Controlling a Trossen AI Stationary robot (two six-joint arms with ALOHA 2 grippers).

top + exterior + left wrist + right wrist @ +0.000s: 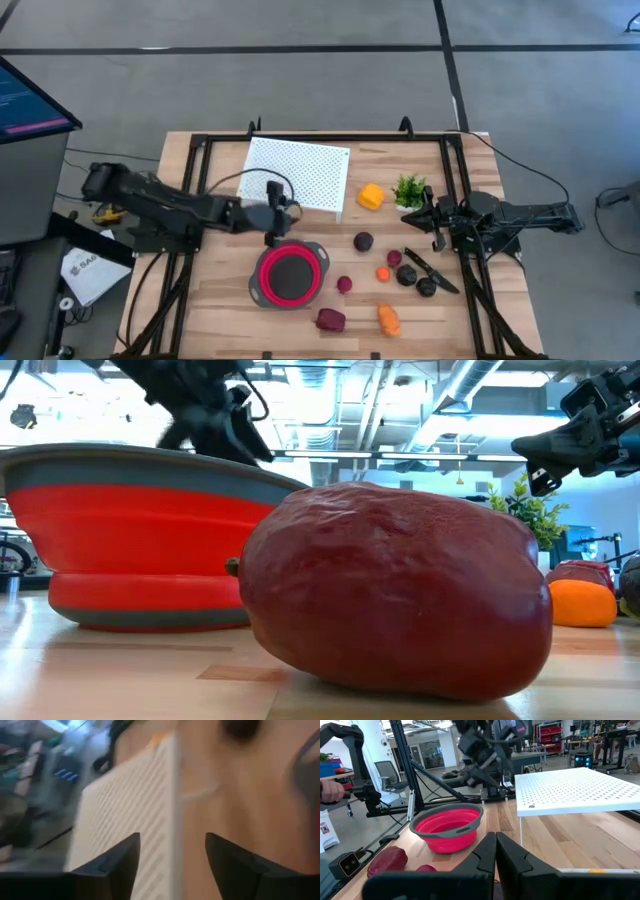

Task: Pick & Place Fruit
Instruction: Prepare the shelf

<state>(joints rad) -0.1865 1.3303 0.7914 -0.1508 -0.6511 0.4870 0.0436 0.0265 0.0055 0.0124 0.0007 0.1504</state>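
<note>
Several toy fruit pieces lie on the wooden table right of a red collapsible bowl (290, 275): a yellow-orange one (370, 196), a dark purple one (363, 241), a small red one (344, 285), a large maroon one (331, 320) that fills the low view (400, 590), an orange one (389, 320) and near-black ones (406, 275). My left gripper (277, 224) hovers open and empty over the bowl's far rim, beside the white rack; its fingers show apart in its wrist view (172, 865). My right gripper (415, 214) is shut and empty near the green plant; it also shows in its own wrist view (496, 851).
A white perforated rack (298, 174) stands on legs at the table's far middle. A small green plant (408, 188) and a black-handled knife (432, 271) lie among the fruit on the right. A black frame (330, 137) runs round the table's edges.
</note>
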